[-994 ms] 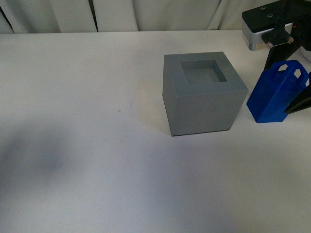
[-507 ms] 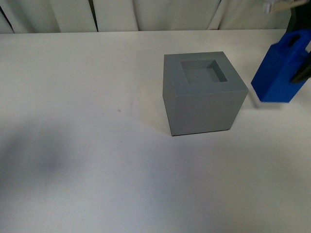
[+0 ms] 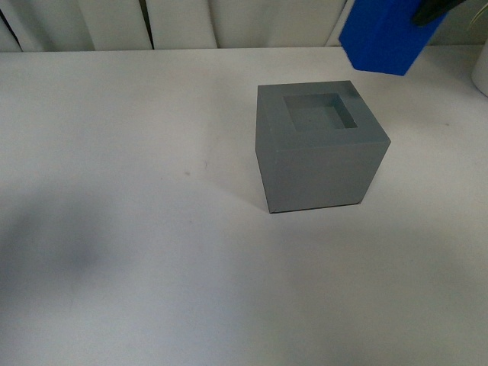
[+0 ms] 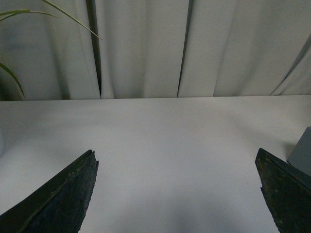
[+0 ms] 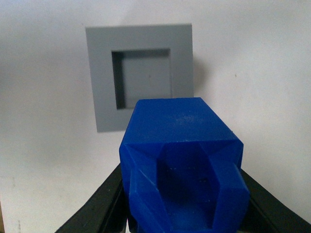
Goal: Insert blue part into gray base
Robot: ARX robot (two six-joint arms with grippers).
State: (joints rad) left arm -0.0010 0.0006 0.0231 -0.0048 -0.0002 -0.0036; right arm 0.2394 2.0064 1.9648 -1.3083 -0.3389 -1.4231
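the part (image 5: pixel 180 131) looks like matt blue plastic, its faces smooth and dull with a faint speckle. the base (image 3: pixel 320 164) is matt gray, plastic by the look, even and smooth. the bench (image 3: pixel 114 191) under the base is plain white and matt, with a few small marks. behind the base hangs a curtain (image 4: pixel 146 48) of pale cloth in soft folds. the left claw (image 4: pixel 175 160) has black fingers with a dull, rough, grainy face; the right claw (image 5: pixel 181 184) has smoother black fingers.

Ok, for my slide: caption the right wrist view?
Right gripper holds the blue part aloft; the gray base sits empty.
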